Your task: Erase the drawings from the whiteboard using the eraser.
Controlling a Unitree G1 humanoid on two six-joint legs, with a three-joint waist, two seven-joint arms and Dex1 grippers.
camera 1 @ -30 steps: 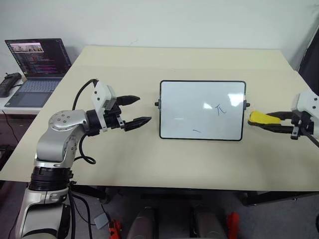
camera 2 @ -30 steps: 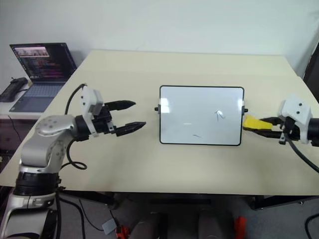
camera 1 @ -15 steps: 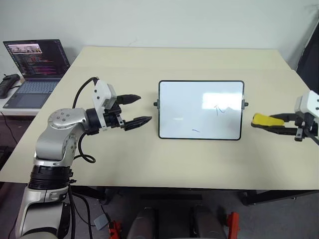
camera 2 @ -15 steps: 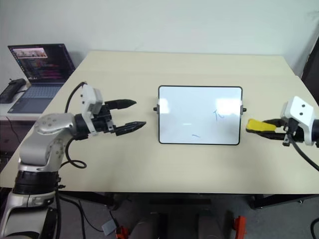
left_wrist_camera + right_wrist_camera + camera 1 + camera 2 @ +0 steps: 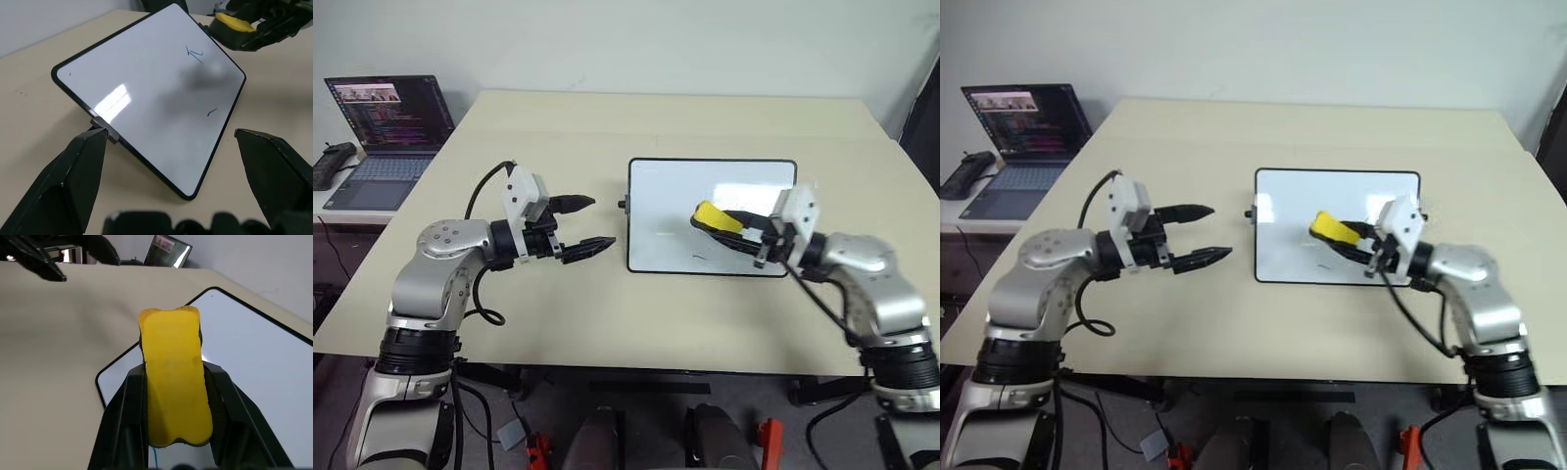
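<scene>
Nearest the camera, low in the left eye view, the two arms reach in from either side over the beige table (image 5: 607, 313). At the left of the frame the left gripper (image 5: 581, 226) hangs just above the tabletop with its two black fingers spread wide and nothing between them; its tips point toward the left short side of the whiteboard (image 5: 666, 211) and stand just beside it without touching. From the left wrist view the board lies between those spread fingers, tilted up on its small black side knob (image 5: 104, 128).

At the right centre of the frame the right gripper (image 5: 724, 226) pinches the eraser (image 5: 716, 216), a yellow oblong block, between its fingers. The eraser is held over the middle of the white surface; whether it touches the board cannot be told. In the right wrist view the block sticks out past the fingertips, clamped along its long sides.

On the board the drawings (image 5: 195, 54) remain: a small blue squiggle toward the right part of the surface and a short blue stroke (image 5: 212, 112) near the near edge.

Farther off, at the upper left of the frame, an open laptop (image 5: 386, 122) sits on a side surface beyond the table's corner.
</scene>
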